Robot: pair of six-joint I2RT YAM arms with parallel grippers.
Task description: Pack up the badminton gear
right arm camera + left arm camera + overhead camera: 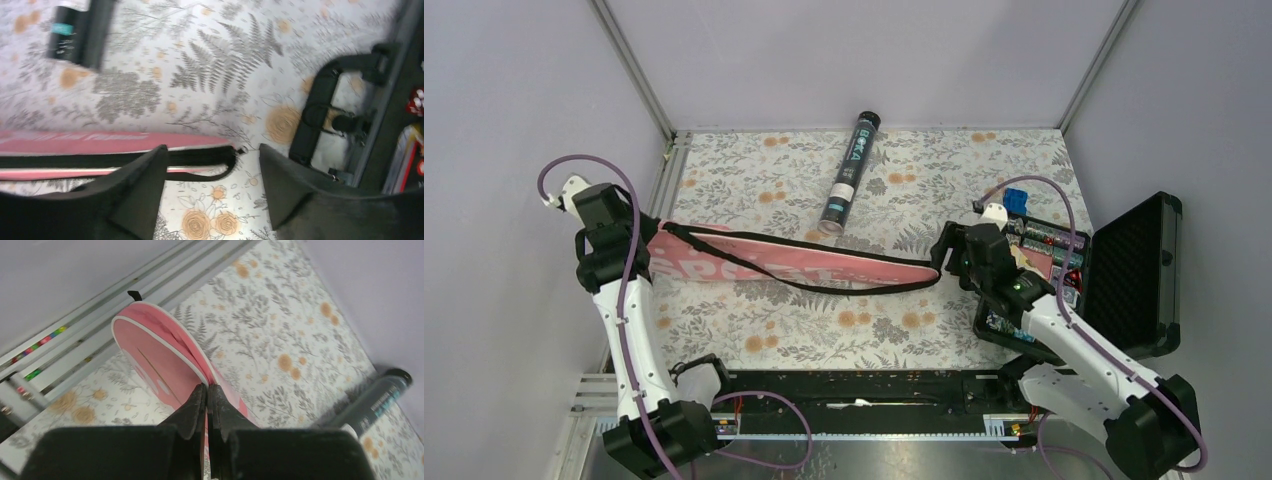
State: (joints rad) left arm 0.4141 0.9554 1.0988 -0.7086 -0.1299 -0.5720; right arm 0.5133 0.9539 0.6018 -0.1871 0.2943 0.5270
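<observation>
My left gripper (206,388) is clenched on the rim of the pink bag (794,262) at its rounded left end, with a thin fold of fabric pinched between the fingers. My right gripper (211,150) is released. Its jaws stand apart, holding nothing, and it hovers just above the bag's narrow right end, where the black strap (195,156) loops round.

The bag slants down over the middle of the floral table (924,330) from its raised left end, running left to right. It is long and slim, pink with white piping and large pale lettering, with 1 strap along its length.

I judge it light and soft. It is limp cloth that would sag and fold if lifted from 1 end, so it wants a hold at both ends, on the rim or the strap. I cannot tell whether rackets are inside.

The black tube (849,172) with teal print lies apart, beyond the bag. It looks rigid, smooth and likely to roll, so it is best gripped across its middle.
</observation>
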